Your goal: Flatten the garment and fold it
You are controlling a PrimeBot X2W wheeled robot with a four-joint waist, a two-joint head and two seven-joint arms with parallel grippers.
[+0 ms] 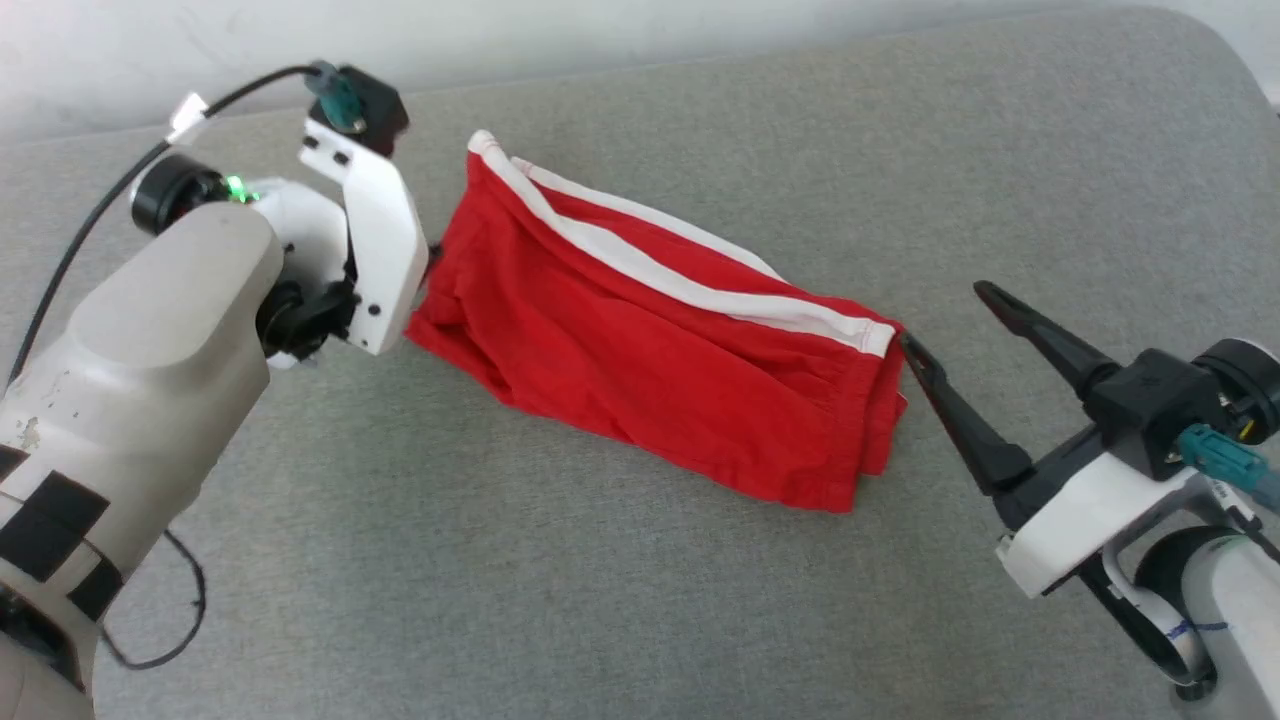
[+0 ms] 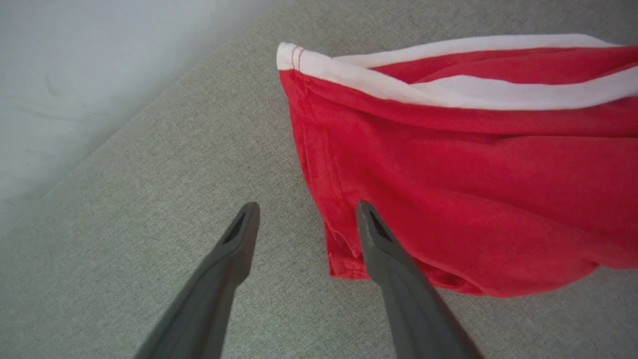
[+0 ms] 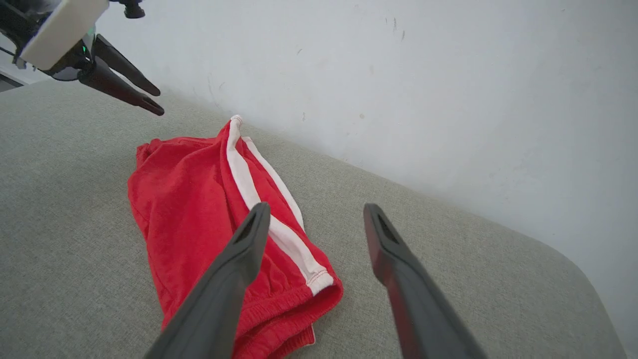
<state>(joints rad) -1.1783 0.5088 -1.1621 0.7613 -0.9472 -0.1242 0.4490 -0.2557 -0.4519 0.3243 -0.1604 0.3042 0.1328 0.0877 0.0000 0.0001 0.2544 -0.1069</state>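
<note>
The garment (image 1: pixel 660 340) lies bunched and doubled on the grey upholstered surface (image 1: pixel 400 560), left gripper (image 2: pixel 306 212) at its hem end, right gripper (image 1: pixel 940 314) at its waist end, both fingers spread, empty; pinching both layers together would likely trap creases

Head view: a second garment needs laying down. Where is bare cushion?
Bare grey cushion: the wide near strip in front of the red shorts, and the far right corner beyond the right tool. Crowded: both shorts ends, by the left tool and right tool.
</note>
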